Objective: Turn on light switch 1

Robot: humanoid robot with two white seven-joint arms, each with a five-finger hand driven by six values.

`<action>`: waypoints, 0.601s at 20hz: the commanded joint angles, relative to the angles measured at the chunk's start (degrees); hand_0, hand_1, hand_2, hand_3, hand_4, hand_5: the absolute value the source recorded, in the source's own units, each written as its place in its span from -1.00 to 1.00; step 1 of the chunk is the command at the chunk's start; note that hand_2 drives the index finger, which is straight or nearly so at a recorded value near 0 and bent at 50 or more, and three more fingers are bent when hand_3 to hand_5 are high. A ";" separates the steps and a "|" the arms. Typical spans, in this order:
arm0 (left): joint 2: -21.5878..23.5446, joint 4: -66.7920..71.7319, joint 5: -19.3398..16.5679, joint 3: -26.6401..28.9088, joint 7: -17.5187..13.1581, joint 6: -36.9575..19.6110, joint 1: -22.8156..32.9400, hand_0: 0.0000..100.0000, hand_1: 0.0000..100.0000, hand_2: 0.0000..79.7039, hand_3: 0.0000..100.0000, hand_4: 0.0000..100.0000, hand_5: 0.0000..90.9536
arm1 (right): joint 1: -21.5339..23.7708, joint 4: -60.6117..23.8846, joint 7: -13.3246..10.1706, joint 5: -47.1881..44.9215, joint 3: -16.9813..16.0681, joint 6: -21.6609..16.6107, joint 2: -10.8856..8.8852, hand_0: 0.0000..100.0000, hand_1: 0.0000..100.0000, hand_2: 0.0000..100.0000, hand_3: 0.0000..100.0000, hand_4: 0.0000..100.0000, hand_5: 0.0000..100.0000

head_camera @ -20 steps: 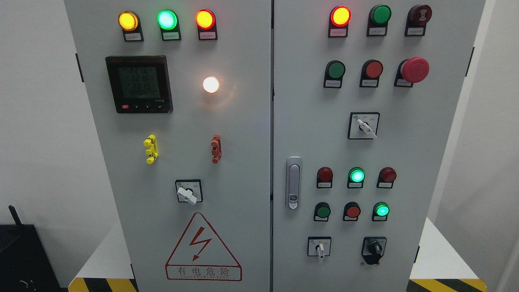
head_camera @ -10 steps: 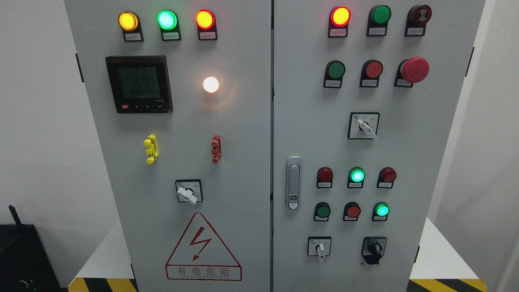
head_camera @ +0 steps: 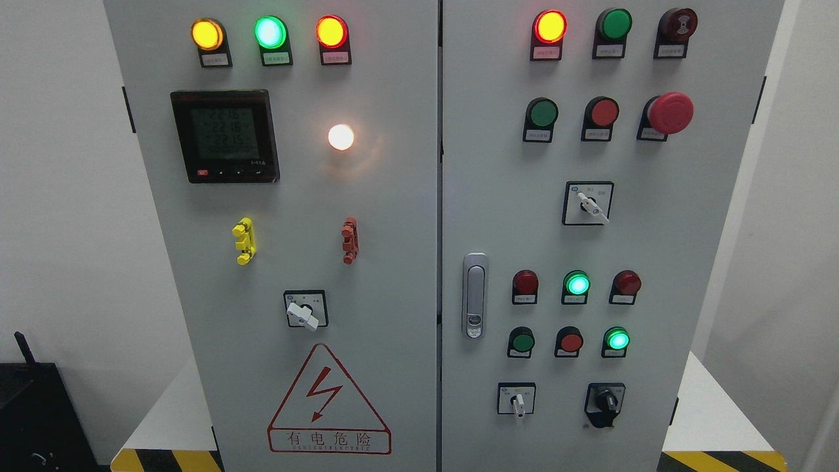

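Neither hand in view; finger state cannot be told. Cabinet (head_camera: 393, 406): two grey doors. Which control is "light switch 1" cannot be read; labels too small. Candidates: white rotary selector (head_camera: 303, 313) low on left door, above warning triangle (head_camera: 328, 403); a second one (head_camera: 590, 204) mid right door; a third (head_camera: 518, 400) near right door's bottom edge. White lamp (head_camera: 341, 137) already glows.

Risks: turning the wrong selector; brushing red mushroom button (head_camera: 670, 113) near right door's upper right corner.

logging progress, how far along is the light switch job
Done: possibly all of it; the white lamp on the left door glows, though I can't tell which switch feeds it. In hand: nothing, no hand in view. Left: unclear; the rotary switch below points down-right.
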 commanded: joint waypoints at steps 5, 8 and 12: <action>-0.93 8.95 -1.31 -3.43 0.26 0.20 -2.05 -0.55 -1.00 -1.00 -1.00 -1.00 -1.00 | 0.00 0.00 0.04 -1.40 0.00 0.03 0.00 -1.00 -1.00 -1.00 -1.00 -1.00 -1.00; -0.93 9.04 -1.40 -3.43 0.26 0.20 -2.05 -0.55 -1.00 -1.00 -1.00 -1.00 -1.00 | 0.00 0.00 0.04 -1.40 0.00 0.03 0.00 -1.00 -1.00 -1.00 -1.00 -1.00 -1.00; -0.93 9.13 -1.40 -3.43 0.26 0.20 -2.05 -0.55 -1.00 -1.00 -1.00 -1.00 -1.00 | 0.00 0.00 0.04 -1.40 0.00 0.03 0.00 -1.00 -1.00 -1.00 -1.00 -1.00 -1.00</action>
